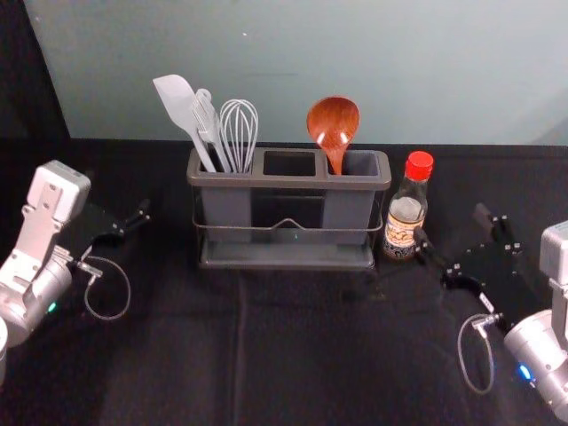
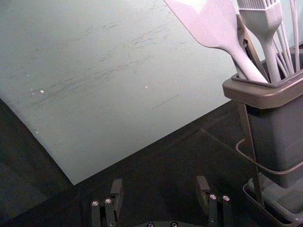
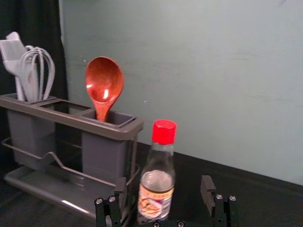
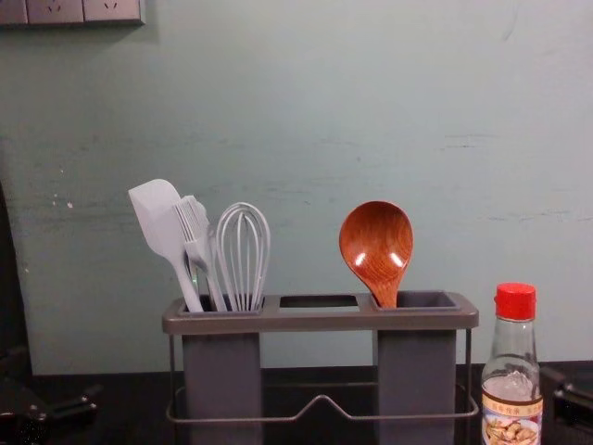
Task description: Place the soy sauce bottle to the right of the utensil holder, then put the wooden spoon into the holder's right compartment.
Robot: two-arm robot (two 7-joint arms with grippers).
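Right arm angled inward, my right gripper (image 1: pixel 454 234) near the soy sauce bottle (image 1: pixel 407 210), fingers spread, empty. Left gripper (image 1: pixel 133 224) parked at left, fingers parted. Chest view: wall sockets (image 4: pixel 56 11); head view: cable loops (image 1: pixel 477 359). Bottle right of holder (image 1: pixel 286 258), just beyond my right fingertips; wooden spoon (image 1: pixel 334 124) in right compartment.

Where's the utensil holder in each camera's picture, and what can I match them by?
Head view: the utensil holder is upper centre, left of the soy sauce bottle.
Left wrist view: partly in frame, beyond the left gripper.
Right wrist view: beside the bottle, beyond the right gripper.
Chest view: lower centre.
Shared landmark: the white brush in it.
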